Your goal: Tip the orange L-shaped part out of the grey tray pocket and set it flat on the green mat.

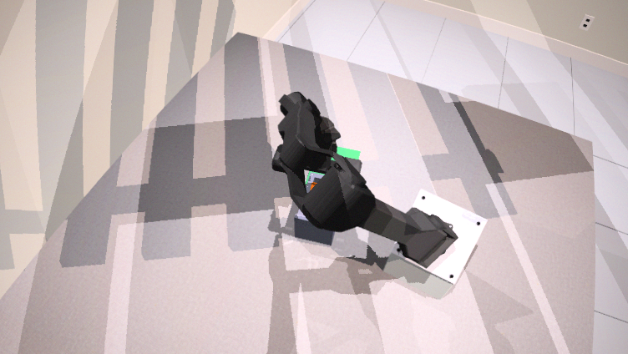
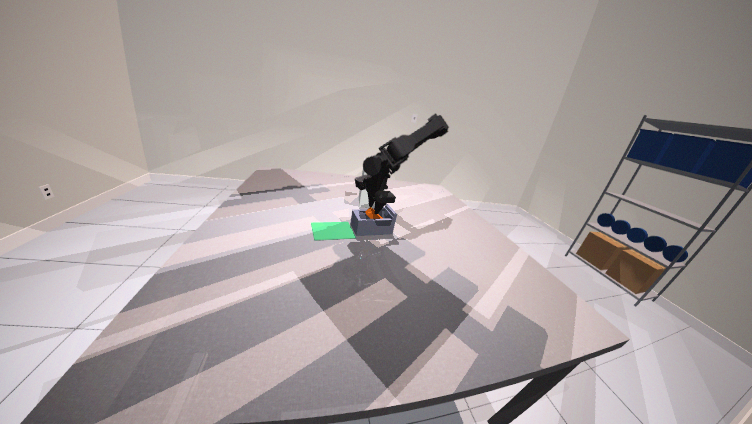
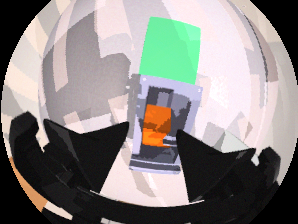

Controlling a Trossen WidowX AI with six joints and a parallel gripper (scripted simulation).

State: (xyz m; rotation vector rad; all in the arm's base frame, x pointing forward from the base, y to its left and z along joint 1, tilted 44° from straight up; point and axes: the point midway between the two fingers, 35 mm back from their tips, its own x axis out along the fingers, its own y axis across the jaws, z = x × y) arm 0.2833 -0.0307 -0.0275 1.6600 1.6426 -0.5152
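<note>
The orange part [image 1: 313, 186] [image 2: 371, 213] [image 3: 158, 114] is in the tray [image 1: 313, 230] [image 2: 372, 229] [image 3: 155, 169]. In the exterior view its end toward the mat shows raised above the tray's rim, so it looks tilted. The green mat [image 1: 349, 153] [image 2: 332, 230] [image 3: 171, 50] lies beside the tray with nothing on it. My gripper [image 2: 376, 210] [image 3: 153, 129] is open and points down at the tray, with the fingertips on either side of the part in the wrist view. Whether a finger touches the part is not clear. The arm hides much of the tray in the top view.
The arm's white base plate [image 1: 467, 240] stands on the table near the tray. The tray's walls stand up around the part. A shelf rack with blue bins [image 2: 687, 152] and brown boxes [image 2: 635, 269] stands off the table. Striped shadows cross the table top.
</note>
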